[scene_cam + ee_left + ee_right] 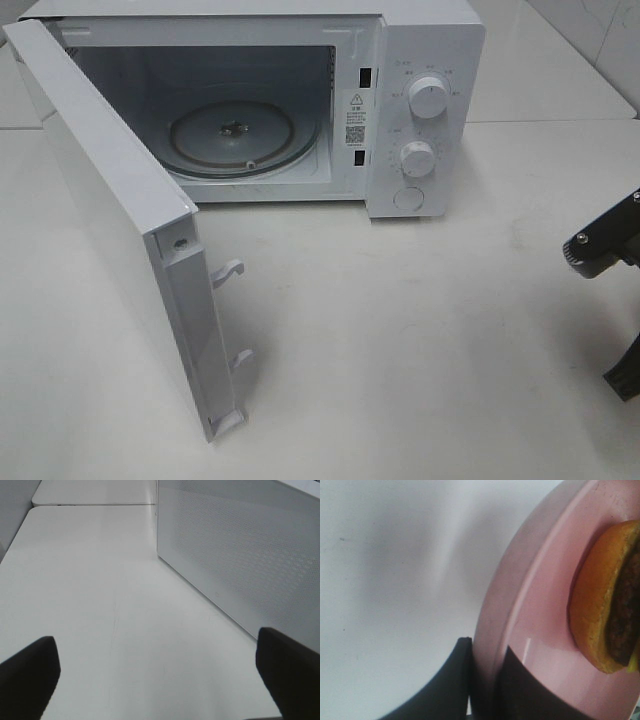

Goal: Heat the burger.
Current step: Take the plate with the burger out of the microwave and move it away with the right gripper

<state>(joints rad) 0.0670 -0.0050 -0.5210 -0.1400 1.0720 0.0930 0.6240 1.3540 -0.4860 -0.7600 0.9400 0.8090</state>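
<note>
The left pincer [160, 680] stands wide with nothing between its dark fingers [27, 672], low over the white desk [100, 605] beside the perforated face of the microwave's open door. On the desk's far side the white microwave oven [420, 100] has its door [120, 230] swung open toward the left, the glass turntable [235, 140] bare. At the right edge, the right pincer [482, 680] is narrowed onto the rim of a round pink plate [540, 605]. The golden-brown bun burger [600, 600] sits on that plate, just beyond the pinching fingertips.
</note>
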